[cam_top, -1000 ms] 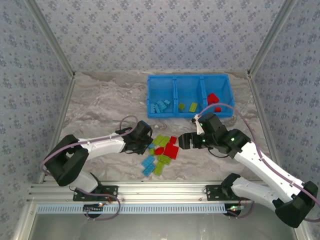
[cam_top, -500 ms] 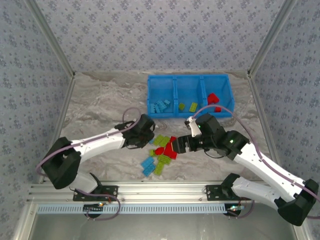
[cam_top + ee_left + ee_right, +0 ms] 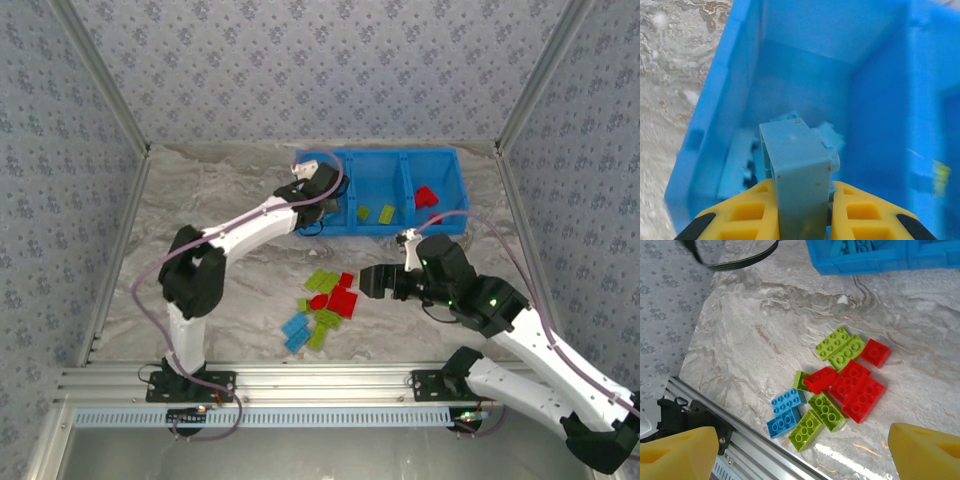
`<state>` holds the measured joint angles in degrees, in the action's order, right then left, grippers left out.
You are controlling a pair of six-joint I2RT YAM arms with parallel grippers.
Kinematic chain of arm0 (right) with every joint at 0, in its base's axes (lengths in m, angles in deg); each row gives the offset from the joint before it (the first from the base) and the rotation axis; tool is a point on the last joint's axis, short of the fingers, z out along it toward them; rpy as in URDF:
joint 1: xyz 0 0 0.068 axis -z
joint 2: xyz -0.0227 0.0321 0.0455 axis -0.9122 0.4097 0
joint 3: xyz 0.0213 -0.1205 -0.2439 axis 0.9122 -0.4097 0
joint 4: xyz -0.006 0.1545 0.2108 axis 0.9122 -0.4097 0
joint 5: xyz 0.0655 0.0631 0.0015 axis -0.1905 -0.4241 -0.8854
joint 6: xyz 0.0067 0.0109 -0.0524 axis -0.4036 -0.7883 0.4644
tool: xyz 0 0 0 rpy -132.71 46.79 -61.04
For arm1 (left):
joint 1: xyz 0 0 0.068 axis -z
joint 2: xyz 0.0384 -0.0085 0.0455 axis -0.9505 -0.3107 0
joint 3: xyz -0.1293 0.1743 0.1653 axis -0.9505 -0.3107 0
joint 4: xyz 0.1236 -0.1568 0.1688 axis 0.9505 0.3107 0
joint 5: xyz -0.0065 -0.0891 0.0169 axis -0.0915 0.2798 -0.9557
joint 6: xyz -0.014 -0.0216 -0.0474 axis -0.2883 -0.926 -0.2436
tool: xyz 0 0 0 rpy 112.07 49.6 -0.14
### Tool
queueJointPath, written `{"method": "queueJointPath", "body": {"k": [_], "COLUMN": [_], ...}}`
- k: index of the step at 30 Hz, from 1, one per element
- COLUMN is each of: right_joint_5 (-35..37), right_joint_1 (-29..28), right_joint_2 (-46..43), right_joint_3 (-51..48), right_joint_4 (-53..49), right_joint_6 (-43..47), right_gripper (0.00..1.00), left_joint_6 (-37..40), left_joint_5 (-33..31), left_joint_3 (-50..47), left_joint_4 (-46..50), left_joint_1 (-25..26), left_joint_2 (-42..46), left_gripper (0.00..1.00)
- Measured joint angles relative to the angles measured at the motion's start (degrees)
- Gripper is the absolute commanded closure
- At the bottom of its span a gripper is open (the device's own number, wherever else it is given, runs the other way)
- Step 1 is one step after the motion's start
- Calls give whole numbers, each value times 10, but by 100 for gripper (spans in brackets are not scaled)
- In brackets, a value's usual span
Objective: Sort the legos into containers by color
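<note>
In left-wrist view, left gripper (image 3: pixel 802 202) pinches lego (image 3: pixel 796 160).

A grey-and-cream marbled bench (image 3: pixel 220 200) is enclosed by 3 walls (image 3: pixel 320 70) papered in a small blue-grey floral print. 2 metal posts (image 3: pixel 100 72) rise at the back corners. An aluminium rail (image 3: pixel 330 378) runs along the bench's near edge, with a white slotted strip (image 3: pixel 300 417) just in front.

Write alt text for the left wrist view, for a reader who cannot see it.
The left gripper holds a light blue lego between its yellow fingers, above a compartment of the blue tray where more light blue legos lie. Marbled table shows at the left.
</note>
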<state>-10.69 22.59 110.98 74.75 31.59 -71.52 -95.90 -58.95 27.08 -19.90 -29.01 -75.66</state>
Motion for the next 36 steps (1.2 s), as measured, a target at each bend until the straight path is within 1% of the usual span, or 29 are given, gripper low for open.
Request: {"method": "queueJointPath", "body": {"k": [3,5,7,10,12,16,19,21,22,25,26,28,30,33,36], "right_joint_5": [5,7,7,9,9,9,13,26,36,68,80,99,116,130,133], "right_joint_1": [-1,-4,-6,-8,-9,-10,-15,-28,-35,-56,-64,-74,-78,-67,-42], "right_joint_2": [-11,-11,-8,-2,0,7,22,36,45,94,121,174,230,297,345], "right_joint_3": [-10,-16,-18,-19,-19,-20,-20,-20,-20,-17,-12,-3,-2,-2,-2], "right_joint_4": [-4,-4,-4,-4,-3,1,4,4,4,2,2,5,20,50,85], "right_joint_6": [-13,-20,-25,-29,-29,-30,-32,-38,-43,-64,-74,-93,-118,-150,-167], "right_gripper": [10,10,10,10,10,10,12,15,16,18,18,18,18,19,20], "left_joint_6": [45,71,92,119,138,167,207,255,281,382,423,515,630,762,841], "left_joint_5": [-2,-2,-1,-1,3,30,61,96,116,176,197,247,307,358,381], "left_joint_3": [9,22,48,79,79,35,-25,-76,-104,-200,-233,-304,-386,-498,-563], "left_joint_4": [-14,-21,-25,-39,-44,-45,-43,-44,-47,-59,-61,-62,-60,-64,-58], "left_joint_1": [-17,-21,-23,-24,-24,-23,-19,-11,-7,13,19,30,34,42,45], "left_joint_2": [-26,-28,-30,-27,-14,52,143,228,272,416,462,547,616,667,655], "left_gripper": [69,61,55,48,40,39,38,35,35,32,30,21,13,10,6]}}
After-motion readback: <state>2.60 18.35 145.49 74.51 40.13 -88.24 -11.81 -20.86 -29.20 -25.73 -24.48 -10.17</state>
